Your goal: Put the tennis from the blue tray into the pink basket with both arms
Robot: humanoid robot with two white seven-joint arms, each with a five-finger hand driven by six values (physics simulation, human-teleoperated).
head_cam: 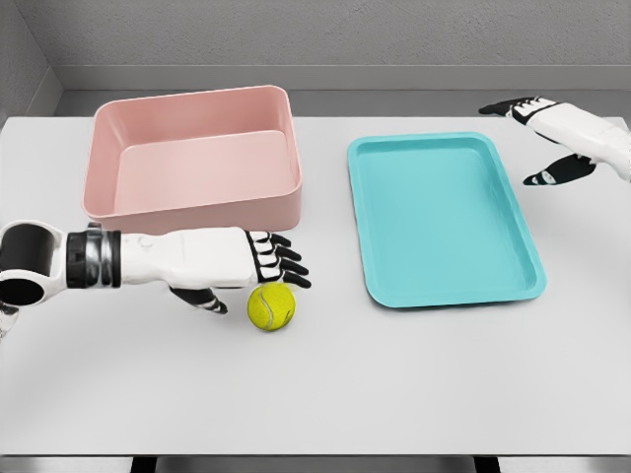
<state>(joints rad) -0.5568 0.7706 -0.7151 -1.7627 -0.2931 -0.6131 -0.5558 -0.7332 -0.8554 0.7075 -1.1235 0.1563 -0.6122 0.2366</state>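
Note:
A yellow-green tennis ball [271, 306] lies on the white table, in front of the pink basket [192, 158] and left of the blue tray [444, 219]. My left hand [258, 276] reaches in from the left just above and behind the ball, its fingers spread over it and its thumb hanging below the palm, holding nothing. The tray holds nothing. My right hand [540, 138] hovers at the far right, beyond the tray's far right corner, fingers spread and empty.
The white table [394, 384] runs to a front edge near the bottom of the picture. A grey wall stands behind the table. The pink basket holds nothing inside.

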